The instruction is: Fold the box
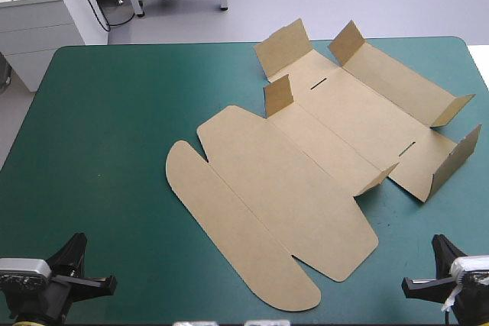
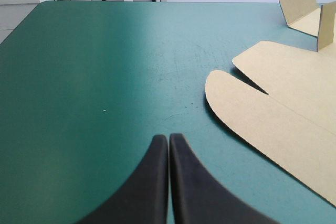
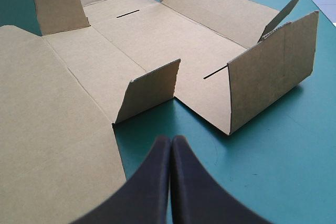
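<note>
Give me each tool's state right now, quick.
Left tool: shut, empty, the box beside it.
Right tool: shut, empty, the box just ahead.

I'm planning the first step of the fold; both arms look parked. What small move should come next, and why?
Probably open the right gripper where it is. It is shut and touches nothing, a raised flap stands just ahead of it, while the left gripper, also shut, faces mostly bare teal-green cover with the box off to one side.
</note>
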Controlling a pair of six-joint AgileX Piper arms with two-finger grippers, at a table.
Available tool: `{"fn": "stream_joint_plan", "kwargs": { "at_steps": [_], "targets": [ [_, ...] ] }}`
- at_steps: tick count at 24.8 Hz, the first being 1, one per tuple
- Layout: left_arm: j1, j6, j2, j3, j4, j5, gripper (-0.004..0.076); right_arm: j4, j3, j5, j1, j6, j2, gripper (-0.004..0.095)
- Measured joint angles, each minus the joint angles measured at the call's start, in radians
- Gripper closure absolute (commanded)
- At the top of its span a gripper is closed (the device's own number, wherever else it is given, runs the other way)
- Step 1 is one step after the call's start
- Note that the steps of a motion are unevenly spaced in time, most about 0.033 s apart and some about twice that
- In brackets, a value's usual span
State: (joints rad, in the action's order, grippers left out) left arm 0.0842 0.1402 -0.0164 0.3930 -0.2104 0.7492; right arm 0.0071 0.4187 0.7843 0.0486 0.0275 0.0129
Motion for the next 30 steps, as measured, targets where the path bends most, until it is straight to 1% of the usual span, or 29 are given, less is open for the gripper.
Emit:
{"fn": "stream_joint_plan", "kwargs": {
  "at_steps": [15,17,19,20,21,22,23,24,26,30],
  "targets": [
    [0.000,0.000,0.000,0.000,0.000,0.000,0.0732,0.000,0.000,0.000,0.000,0.000,0.000,0.0924],
    [0.000,0.000,0.000,0.000,0.000,0.000,0.0732,0.000,0.000,0.000,0.000,0.000,0.000,0.0905],
    [0.000,0.000,0.000,0.000,0.000,0.000,0.0732,0.000,0.000,0.000,0.000,0.000,0.000,0.0831],
    [0.000,0.000,0.000,0.000,0.000,0.000,0.0732,0.000,0.000,0.000,0.000,0.000,0.000,0.0725],
    [0.000,0.000,0.000,0.000,0.000,0.000,0.0732,0.000,0.000,0.000,0.000,0.000,0.000,0.0667],
    [0.000,0.000,0.000,0.000,0.000,0.000,0.0732,0.000,0.000,0.000,0.000,0.000,0.000,0.0503],
    [0.000,0.000,0.000,0.000,0.000,0.000,0.0732,0.000,0.000,0.000,0.000,0.000,0.000,0.0422],
    [0.000,0.000,0.000,0.000,0.000,0.000,0.0732,0.000,0.000,0.000,0.000,0.000,0.000,0.0298],
    [0.000,0.000,0.000,0.000,0.000,0.000,0.0732,0.000,0.000,0.000,0.000,0.000,0.000,0.0241],
    [0.000,0.000,0.000,0.000,0.000,0.000,0.0732,0.000,0.000,0.000,0.000,0.000,0.000,0.0241]
  ]
}}
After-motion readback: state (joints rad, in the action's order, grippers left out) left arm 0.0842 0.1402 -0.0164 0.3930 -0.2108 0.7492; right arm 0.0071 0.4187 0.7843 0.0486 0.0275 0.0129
